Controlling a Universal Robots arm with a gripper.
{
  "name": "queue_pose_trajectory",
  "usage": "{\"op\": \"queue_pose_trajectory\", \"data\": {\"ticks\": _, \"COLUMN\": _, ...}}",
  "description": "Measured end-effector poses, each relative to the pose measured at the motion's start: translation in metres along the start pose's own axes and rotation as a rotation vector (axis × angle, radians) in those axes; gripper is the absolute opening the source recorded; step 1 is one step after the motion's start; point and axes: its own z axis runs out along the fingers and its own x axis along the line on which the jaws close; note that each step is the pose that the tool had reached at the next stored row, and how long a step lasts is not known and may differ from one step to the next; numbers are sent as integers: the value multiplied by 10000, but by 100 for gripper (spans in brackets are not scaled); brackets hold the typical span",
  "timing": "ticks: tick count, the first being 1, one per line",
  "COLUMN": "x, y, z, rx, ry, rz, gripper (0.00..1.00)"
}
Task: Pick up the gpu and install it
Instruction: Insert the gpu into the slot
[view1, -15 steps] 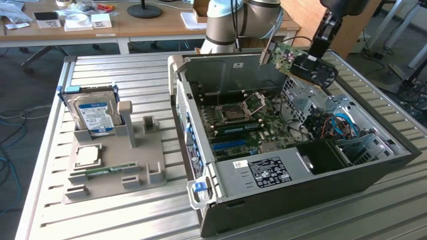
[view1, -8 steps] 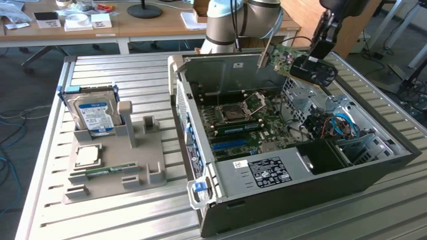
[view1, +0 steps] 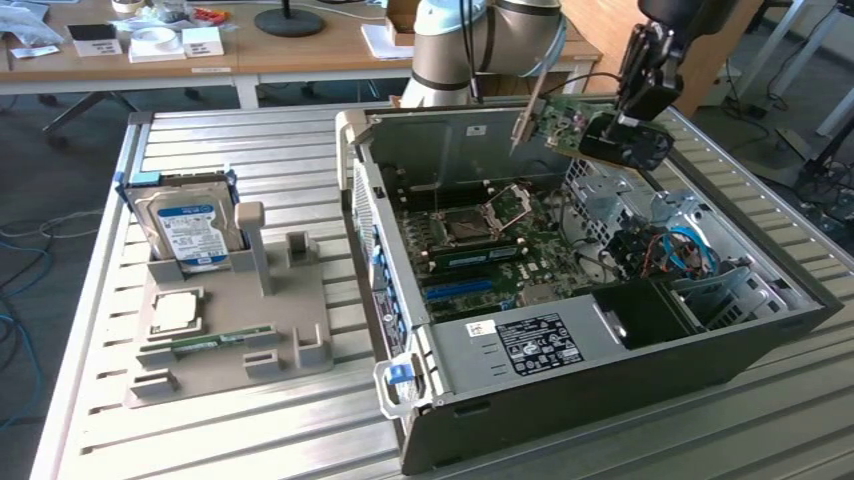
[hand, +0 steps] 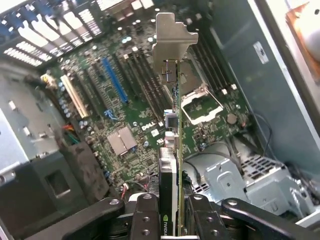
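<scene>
Exterior view, starting at the exterior view's left, well away from the gripper (view1: 597, 128): a grey holder (view1: 287, 300) lies on the slatted table (view1: 134, 440), with a drive (view1: 187, 228) standing upright in its rear slot, a chip (view1: 176, 312) lying flat nearer the front and a memory stick (view1: 207, 343) lying in a groove just beside the chip. Between that holder and the gripper sits the open case (view1: 601, 400), its motherboard (view1: 514, 255) facing up and the socket (view1: 507, 208) well to the left of the gripper. Above the case's far side, toward the exterior view's right, the gripper hangs with its fingers clamped on the gpu (view1: 558, 118). The gpu is in the air, clear of the motherboard, held on edge, its metal bracket (view1: 523, 125) at the end farthest from the gripper.

Wrist view: the two fingers (hand: 145, 215) press on either face of the gpu (hand: 172, 130), which runs straight out from the gripper (hand: 172, 222), seen edge-on, with the bracket (hand: 172, 37) at its far end. Beneath the gripper lies the motherboard (hand: 125, 125); a blue slot (hand: 114, 79) and a white slot (hand: 75, 97) lie to one side of the gpu, the socket (hand: 200, 102) to the other. Black memory slots (hand: 145, 80) run beside the socket, and wires (hand: 135, 185) lie close under the fingers, near a grey metal cage (hand: 225, 180). Past the bracket, farthest from the gripper, stand the case's rear slot covers (hand: 50, 30)
</scene>
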Motion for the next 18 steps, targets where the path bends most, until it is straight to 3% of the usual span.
{"op": "queue_pose_trajectory", "data": {"ticks": 18, "x": 1, "y": -1, "z": 25, "rx": -90, "ry": 129, "rz": -3278, "gripper": 27}}
